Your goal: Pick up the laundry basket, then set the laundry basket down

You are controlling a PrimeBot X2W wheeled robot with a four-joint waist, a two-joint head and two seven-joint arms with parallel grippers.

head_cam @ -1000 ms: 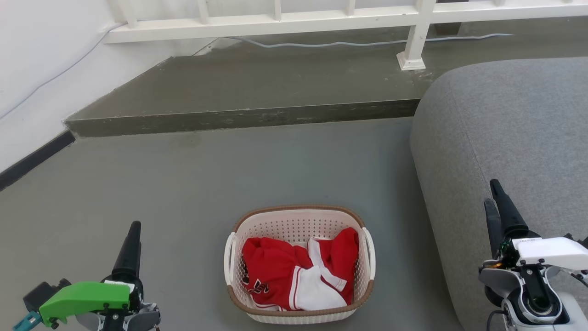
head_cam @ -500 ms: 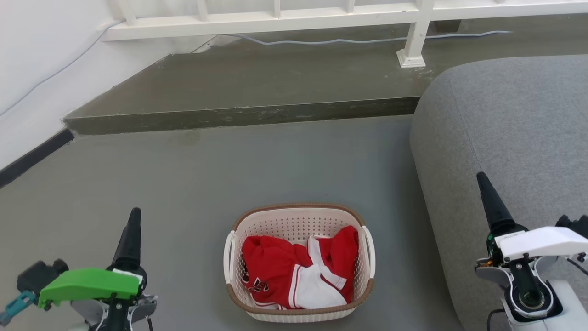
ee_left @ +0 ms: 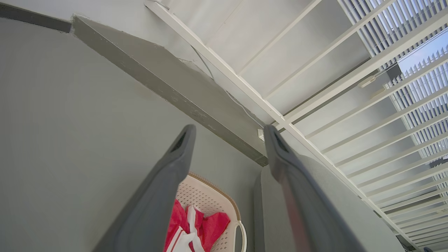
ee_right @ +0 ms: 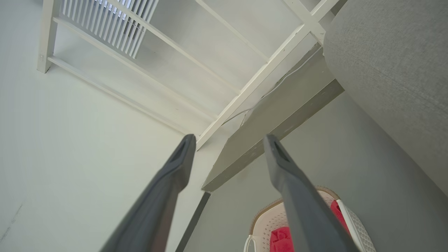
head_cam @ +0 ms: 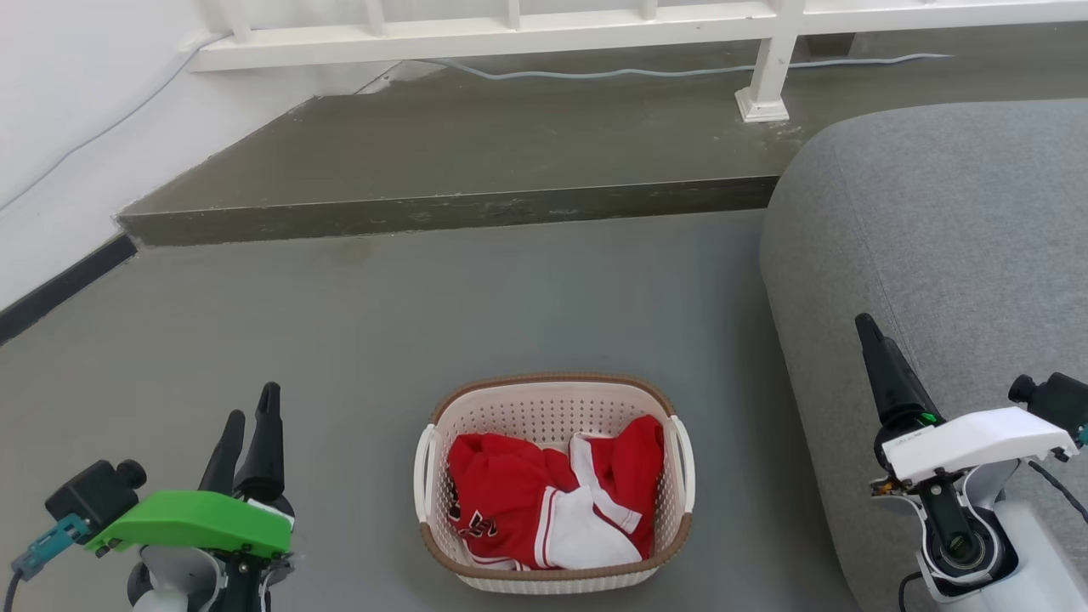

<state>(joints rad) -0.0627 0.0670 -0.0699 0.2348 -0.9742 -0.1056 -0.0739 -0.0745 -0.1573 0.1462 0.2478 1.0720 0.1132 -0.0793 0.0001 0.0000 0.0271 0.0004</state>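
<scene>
The cream-white perforated plastic laundry basket (head_cam: 552, 380) sits lower centre, mouth up, long axis apparently across the frame, handles left and right. Both the left gripper (ee_left: 230, 128) and right gripper (ee_right: 229, 138) gape, empty.

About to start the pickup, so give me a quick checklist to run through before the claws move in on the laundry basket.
1. Claws open: ok. The left claw and right claw both have their jaws apart.
2. The laundry basket upright on the floor: ok.
3. Side handles free: ok. The red and white clothes lie inside, not over them.
4. Claws at the handles: not ok. Both hang well out to the sides, touching nothing.
5. Enough room between the basket and the grey sofa for the right claw: cannot tell.
</scene>
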